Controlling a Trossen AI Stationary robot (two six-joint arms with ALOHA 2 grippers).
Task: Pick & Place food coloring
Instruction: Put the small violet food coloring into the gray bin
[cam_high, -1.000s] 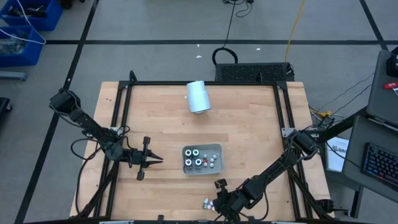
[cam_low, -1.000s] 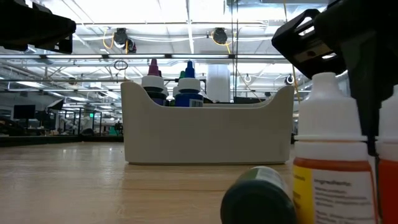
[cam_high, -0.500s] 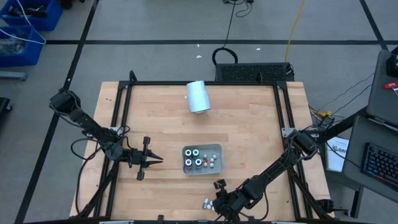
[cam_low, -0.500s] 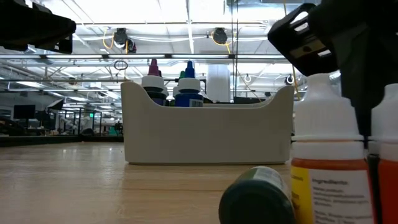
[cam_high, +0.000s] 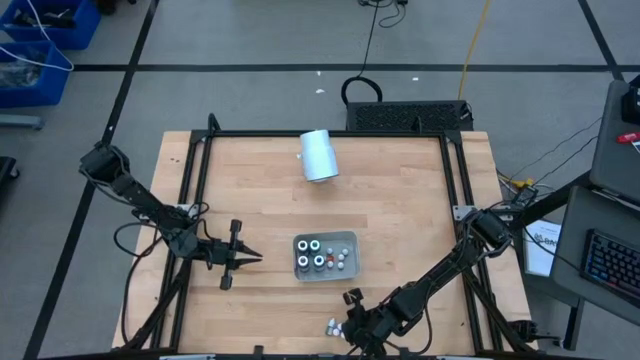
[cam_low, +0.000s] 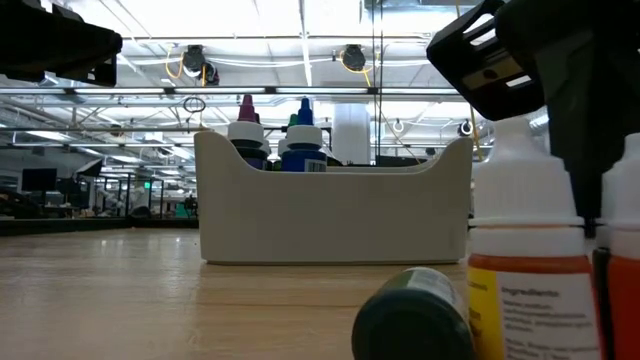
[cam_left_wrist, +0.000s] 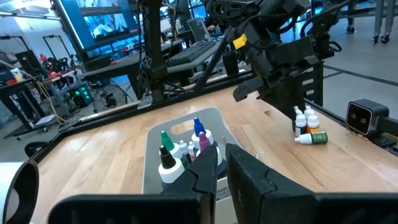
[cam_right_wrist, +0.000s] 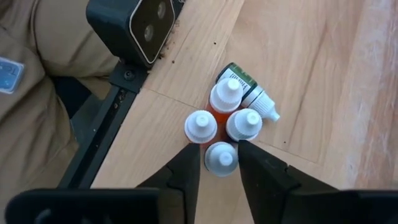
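Observation:
A grey tray (cam_high: 350, 237) in the middle of the table holds several upright food coloring bottles (cam_left_wrist: 186, 149). Their coloured tips show over the rim in the low view (cam_low: 305, 140). At the near edge stands a tight cluster of white-capped bottles (cam_right_wrist: 225, 99), with a dark green bottle (cam_right_wrist: 245, 84) lying on its side against them. My right gripper (cam_right_wrist: 219, 152) reaches down over this cluster (cam_high: 331, 326) and is closing on the bottle nearest to it. My left gripper (cam_high: 250, 257) hangs shut and level, left of the tray. My right gripper has the nearest white-capped bottle (cam_right_wrist: 221, 158) of the cluster between its two fingers, one on each side. One finger (cam_low: 595, 200) stands between this bottle and the orange one beside it. The fingers slant down from the table's right. The bottle stands upright on the table.
A pale cylinder (cam_high: 319, 155) lies on its side near the far edge. The black low camera (cam_right_wrist: 146, 22) sits on the near frame rail, right next to the cluster. Bare wood lies between the tray and the cluster.

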